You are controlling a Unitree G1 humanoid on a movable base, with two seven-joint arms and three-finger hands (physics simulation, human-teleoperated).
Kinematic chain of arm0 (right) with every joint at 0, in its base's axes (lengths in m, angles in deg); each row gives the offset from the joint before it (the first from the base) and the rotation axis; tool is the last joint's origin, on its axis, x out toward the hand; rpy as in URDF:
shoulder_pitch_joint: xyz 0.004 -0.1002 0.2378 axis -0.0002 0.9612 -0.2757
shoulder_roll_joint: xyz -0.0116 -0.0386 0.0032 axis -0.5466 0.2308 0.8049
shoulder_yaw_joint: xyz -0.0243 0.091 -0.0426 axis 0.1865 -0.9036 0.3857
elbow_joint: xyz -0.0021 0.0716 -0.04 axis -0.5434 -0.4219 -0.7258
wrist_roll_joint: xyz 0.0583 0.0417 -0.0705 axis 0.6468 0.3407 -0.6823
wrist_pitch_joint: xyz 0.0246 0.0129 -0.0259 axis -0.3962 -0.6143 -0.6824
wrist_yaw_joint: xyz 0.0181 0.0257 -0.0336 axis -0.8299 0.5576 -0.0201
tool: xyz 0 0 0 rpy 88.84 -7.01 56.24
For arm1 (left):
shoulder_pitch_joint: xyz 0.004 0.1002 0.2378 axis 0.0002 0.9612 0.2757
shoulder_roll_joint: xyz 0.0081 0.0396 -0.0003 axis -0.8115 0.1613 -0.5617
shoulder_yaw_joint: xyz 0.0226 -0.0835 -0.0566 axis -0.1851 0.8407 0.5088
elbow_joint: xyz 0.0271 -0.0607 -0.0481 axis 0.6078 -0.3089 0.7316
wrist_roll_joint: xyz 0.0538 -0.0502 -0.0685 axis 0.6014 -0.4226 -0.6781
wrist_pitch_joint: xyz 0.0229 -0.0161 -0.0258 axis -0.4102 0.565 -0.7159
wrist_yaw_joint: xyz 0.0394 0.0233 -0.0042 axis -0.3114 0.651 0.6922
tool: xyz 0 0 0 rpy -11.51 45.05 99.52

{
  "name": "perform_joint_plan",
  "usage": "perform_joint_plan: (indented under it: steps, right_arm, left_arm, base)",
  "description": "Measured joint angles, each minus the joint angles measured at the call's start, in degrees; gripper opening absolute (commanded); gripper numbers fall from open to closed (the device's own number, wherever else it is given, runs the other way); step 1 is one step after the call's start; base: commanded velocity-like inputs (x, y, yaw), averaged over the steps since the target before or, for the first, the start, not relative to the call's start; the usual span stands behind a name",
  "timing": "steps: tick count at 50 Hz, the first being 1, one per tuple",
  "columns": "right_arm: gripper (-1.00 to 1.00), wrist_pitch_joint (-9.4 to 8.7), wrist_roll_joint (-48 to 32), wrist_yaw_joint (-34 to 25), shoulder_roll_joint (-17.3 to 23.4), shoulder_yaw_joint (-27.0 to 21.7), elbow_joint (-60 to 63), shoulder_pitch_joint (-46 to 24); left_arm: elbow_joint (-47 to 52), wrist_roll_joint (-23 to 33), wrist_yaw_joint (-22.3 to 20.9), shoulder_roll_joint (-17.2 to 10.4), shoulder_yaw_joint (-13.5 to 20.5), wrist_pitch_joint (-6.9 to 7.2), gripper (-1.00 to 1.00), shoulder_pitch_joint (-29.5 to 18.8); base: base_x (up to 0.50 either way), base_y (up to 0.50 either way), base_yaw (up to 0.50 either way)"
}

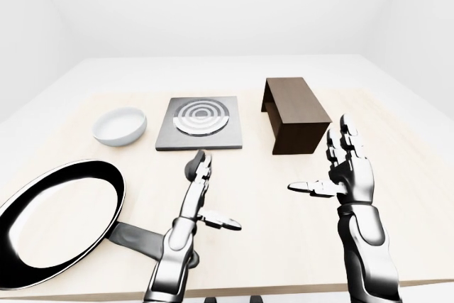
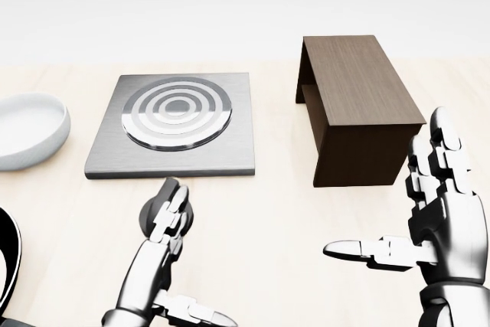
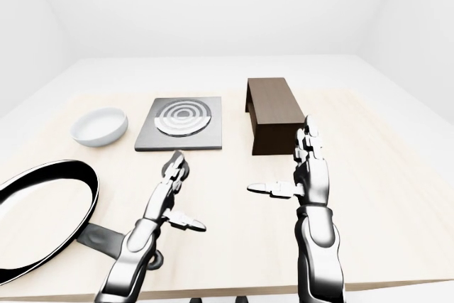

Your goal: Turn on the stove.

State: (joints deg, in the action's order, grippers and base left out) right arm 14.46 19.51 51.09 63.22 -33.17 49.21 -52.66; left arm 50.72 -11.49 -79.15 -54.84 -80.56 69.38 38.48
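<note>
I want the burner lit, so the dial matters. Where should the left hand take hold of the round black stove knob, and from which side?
Grip the raised ridge across the top of the round black stove knob, fingers pinching from above. It lies flat on the pale wooden table, just below the square grey hob plate in the head view, so only its top offers purchase. The left hand, fingers open, partly hides it now.

A bare simulated kitchen: a bench (image 1: 397, 133) carries a stove plate (image 1: 201, 124), with a frying pan (image 1: 57, 221) and white bowl (image 1: 120, 125) to its left.
</note>
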Motion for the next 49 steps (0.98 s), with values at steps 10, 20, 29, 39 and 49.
perform_joint_plan:
  steps: [10,20,29,39,49]
  right_arm:
    - [1.0,0.0,0.1,0.0,0.0,0.0,-0.1,0.0]
    - [1.0,0.0,0.1,0.0,0.0,0.1,-0.6,0.0]
    - [1.0,0.0,0.1,0.0,0.0,0.1,-0.7,0.1]
    - [1.0,0.0,0.2,-0.1,-0.1,0.1,-0.7,0.2]
    - [1.0,0.0,0.2,-0.1,-0.1,0.0,-0.5,0.3]
  left_arm:
    - [2.8,-0.5,-1.3,0.5,-0.8,2.1,1.0,-0.7]
    - [9.1,-3.3,-3.1,0.5,-2.2,4.12,1.0,1.6]
    - [16.9,-5.9,-3.9,-0.6,-4.2,3.96,1.0,5.0]
    - [24.7,-8.3,-3.4,-1.9,-4.9,2.22,1.0,8.1]
    - [28.2,-9.8,-2.6,-2.3,-3.8,1.36,1.0,8.9]
  base:
    - [0.0,0.0,0.0]
    - [0.0,0.0,0.0]
    - [0.0,0.0,0.0]
    - [0.0,0.0,0.0]
    - [0.0,0.0,0.0]
